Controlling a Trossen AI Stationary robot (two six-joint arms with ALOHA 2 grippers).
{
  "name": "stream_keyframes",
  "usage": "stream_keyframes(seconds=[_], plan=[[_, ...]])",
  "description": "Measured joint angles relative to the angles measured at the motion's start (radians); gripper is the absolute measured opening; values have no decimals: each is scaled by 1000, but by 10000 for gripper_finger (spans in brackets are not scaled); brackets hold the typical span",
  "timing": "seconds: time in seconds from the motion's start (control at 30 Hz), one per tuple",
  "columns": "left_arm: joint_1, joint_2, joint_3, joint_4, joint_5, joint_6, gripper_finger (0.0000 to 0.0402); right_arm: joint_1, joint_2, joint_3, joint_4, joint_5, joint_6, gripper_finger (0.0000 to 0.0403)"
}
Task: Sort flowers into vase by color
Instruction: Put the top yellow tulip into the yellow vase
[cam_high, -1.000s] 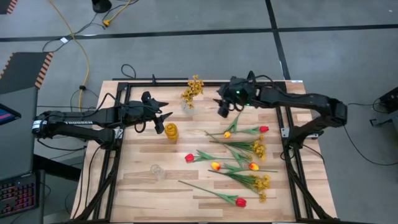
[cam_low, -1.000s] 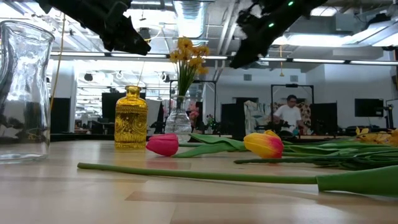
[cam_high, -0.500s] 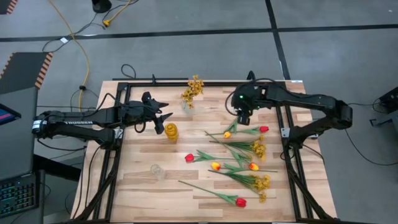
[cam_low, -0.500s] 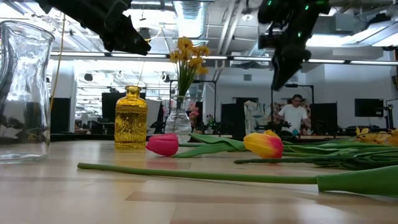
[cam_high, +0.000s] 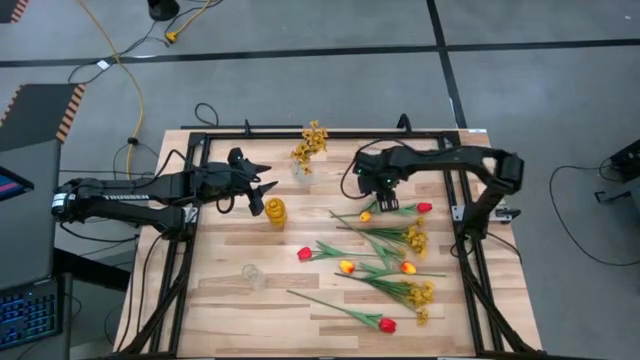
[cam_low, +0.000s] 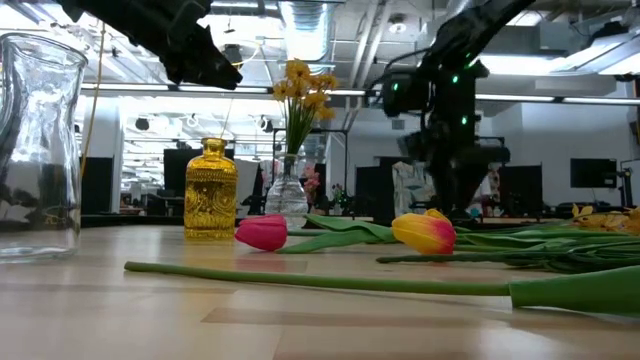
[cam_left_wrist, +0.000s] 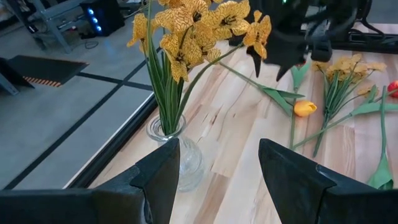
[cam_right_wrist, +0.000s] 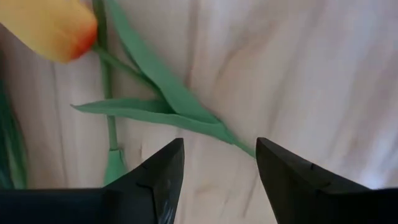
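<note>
Presently, right gripper (cam_right_wrist: 217, 163), fingers apart, over yellow-orange tulip (cam_right_wrist: 50, 28) stem; off-centre closure may snag leaf. Left gripper (cam_left_wrist: 217, 165), also apart, waits near clear vase (cam_left_wrist: 177, 149).

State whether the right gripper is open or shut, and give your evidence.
Open. The right gripper shows bare wood between its fingers, above a yellow-orange tulip's stem, holding nothing.

table (cam_high: 230, 255): pale wood planks, with black frame around it
arms (cam_high: 130, 190): both dark, almost black
vase at 11 o'clock (cam_high: 301, 171): clear glass, holds mustard-yellow blossoms (cam_high: 311, 141) with brown veins
bottle vase (cam_high: 276, 212): amber-yellow glass, with relief pattern
carafe at 7 o'clock (cam_high: 252, 274): clear, no colour
red tulips (cam_high: 386, 324): red heads, green stems
yellow-orange tulips (cam_high: 347, 267): yellow with orange-red base
floor (cam_high: 300, 90): grey, black lines
cable (cam_high: 130, 75): yellow
</note>
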Motion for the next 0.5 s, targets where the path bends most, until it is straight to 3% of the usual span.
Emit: stream_keyframes(seconds=[0.33, 0.5], plan=[[0, 0, 0, 0, 0, 0, 208, 1, 120, 1, 15, 6, -61, 224], [0, 0, 0, 0, 0, 0, 208, -15, 134, 3, 14, 1, -65, 196]])
